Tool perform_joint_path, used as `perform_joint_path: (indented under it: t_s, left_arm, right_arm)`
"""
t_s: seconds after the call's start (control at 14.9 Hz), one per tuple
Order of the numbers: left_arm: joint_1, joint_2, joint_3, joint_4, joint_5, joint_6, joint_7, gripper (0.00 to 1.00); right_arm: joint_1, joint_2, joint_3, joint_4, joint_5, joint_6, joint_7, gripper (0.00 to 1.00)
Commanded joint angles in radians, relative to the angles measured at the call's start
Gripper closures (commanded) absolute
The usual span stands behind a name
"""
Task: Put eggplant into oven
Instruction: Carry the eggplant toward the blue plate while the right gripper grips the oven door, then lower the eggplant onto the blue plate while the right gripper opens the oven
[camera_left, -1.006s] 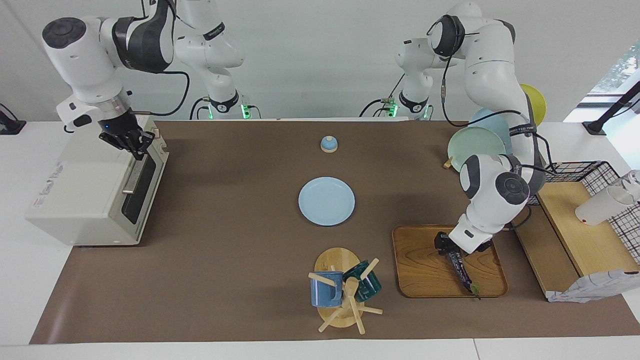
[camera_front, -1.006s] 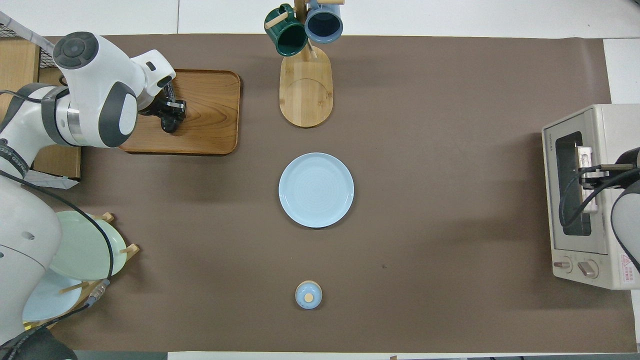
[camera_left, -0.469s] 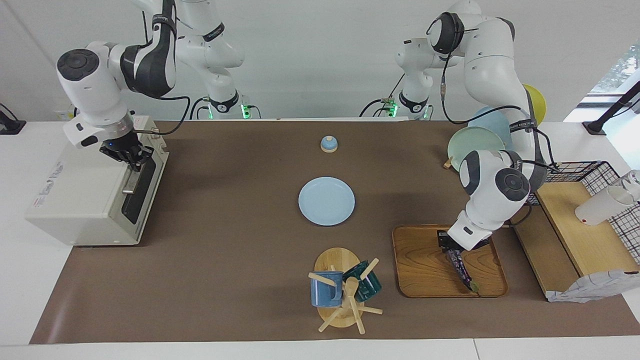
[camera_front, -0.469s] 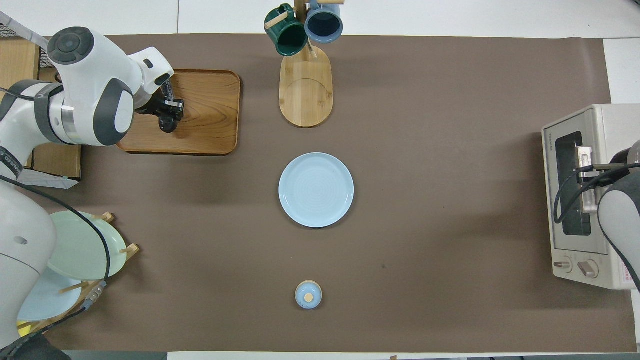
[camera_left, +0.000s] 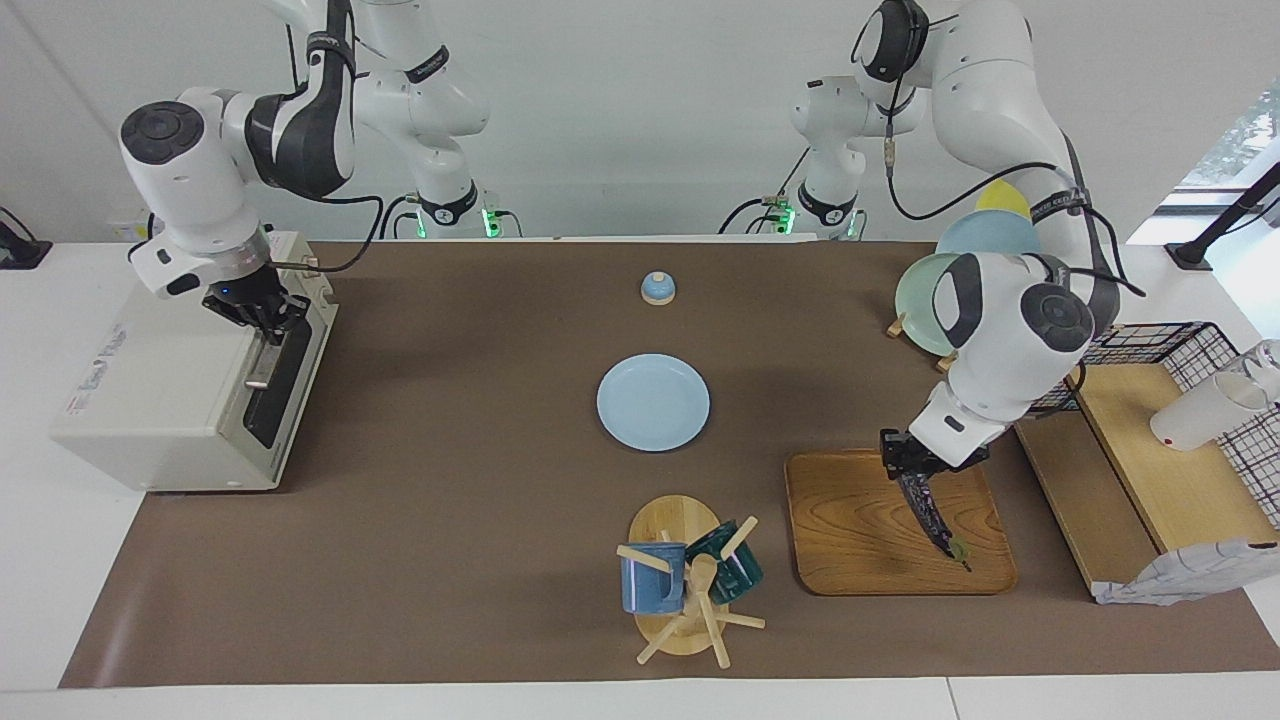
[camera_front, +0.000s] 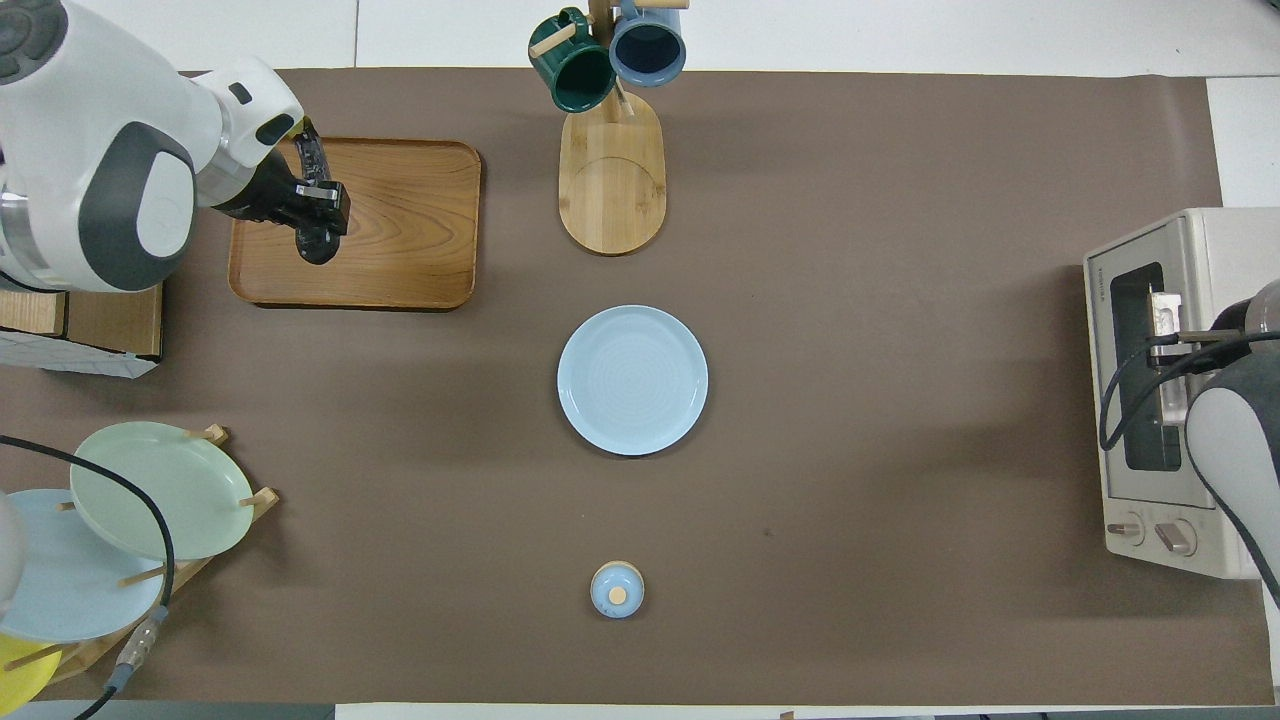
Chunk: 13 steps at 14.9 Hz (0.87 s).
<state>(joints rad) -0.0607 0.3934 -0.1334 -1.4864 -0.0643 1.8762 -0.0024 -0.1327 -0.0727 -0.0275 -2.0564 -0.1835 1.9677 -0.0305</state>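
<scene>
Facing view: left gripper clamps the eggplant by its thick end over the tray, clear for carrying, while right gripper, closed, sits at the oven handle, likely to open its door.

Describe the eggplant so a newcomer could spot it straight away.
Find the wooden tray toward the left arm's end of the table, beside the mug rack. Over it the left claw is shut on one end of the eggplant, which hangs slanting down toward the tray. It is the only long, thin, dark purple thing here, with a small green tip at its low end.
</scene>
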Motion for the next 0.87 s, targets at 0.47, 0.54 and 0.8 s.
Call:
perform_joint_path:
  t_s: [0.47, 0.54, 0.8]
  left_arm:
    - [-0.206, -0.238, 0.008, -0.144, -0.065, -0.166, -0.191, 1.00]
    - [-0.232, -0.254, 0.008, -0.176, -0.065, -0.145, -0.195, 1.00]
    - [-0.326, -0.306, 0.006, -0.305, -0.068, -0.043, -0.228, 1.00]
  right_arm:
    - [0.079, 0.100, 0.011, -0.033, 0.016, 0.191, 0.116, 1.00]
    - [0.084, 0.109, 0.011, -0.033, 0.036, 0.201, 0.125, 1.00]
    - [0.087, 0.137, 0.011, -0.033, 0.123, 0.234, 0.132, 1.00]
